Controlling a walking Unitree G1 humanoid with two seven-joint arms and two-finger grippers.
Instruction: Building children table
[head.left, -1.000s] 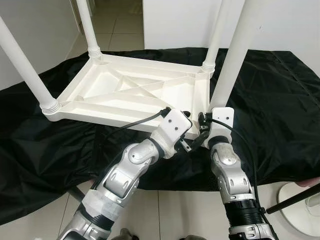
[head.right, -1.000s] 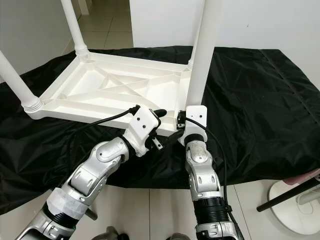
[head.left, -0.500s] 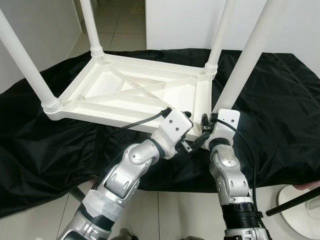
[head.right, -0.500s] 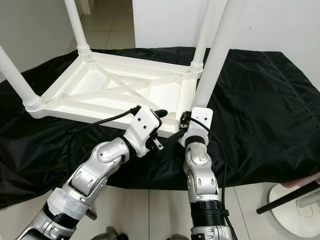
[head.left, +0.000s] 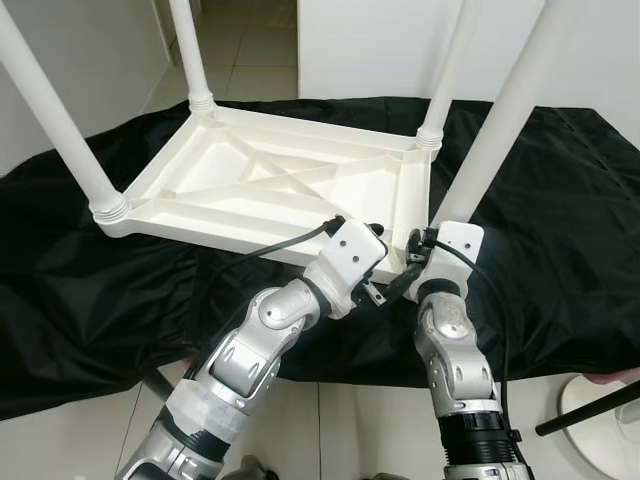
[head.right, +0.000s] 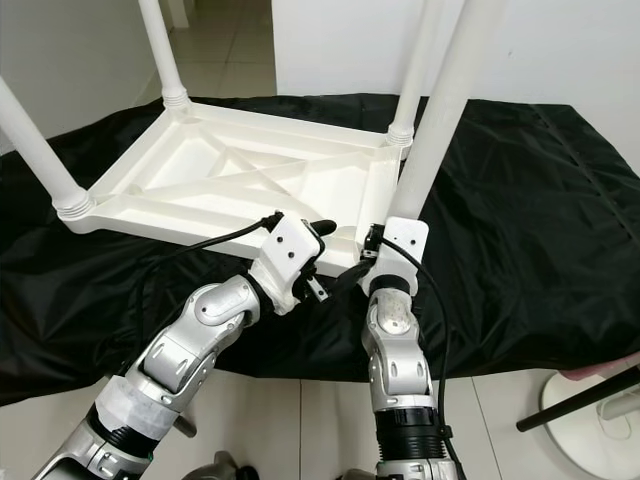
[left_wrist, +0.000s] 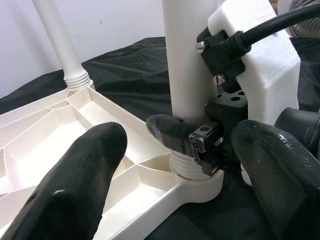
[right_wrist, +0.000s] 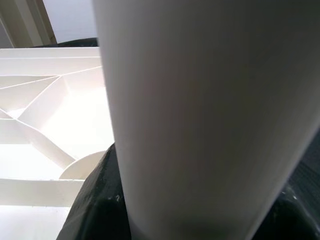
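Note:
A white plastic children's table (head.left: 230, 228) lies upside down on a black cloth (head.left: 540, 240). Three white legs stand in its corners: near left (head.left: 60, 130), far left (head.left: 190, 50) and far right (head.left: 445, 75). My right gripper (head.left: 418, 246) is shut on the fourth leg (head.left: 495, 125) just above its threaded end, which sits at the near right corner socket (left_wrist: 189, 170); the leg leans right. One right finger (left_wrist: 170, 132) wraps the leg. My left gripper (left_wrist: 185, 172) is open beside that corner, touching nothing. The held leg (right_wrist: 200, 110) looms close in the right wrist view.
The cloth covers a low surface and hangs over its front edge. Beige floor tiles (head.left: 240, 60) and white walls lie beyond. A white round base (head.left: 600, 415) with a black rod (head.left: 590, 408) stands on the floor at the lower right.
The held leg's top has leaned further to the right while its foot stays at the corner. The left arm has kept its place. The camera has shifted slightly.

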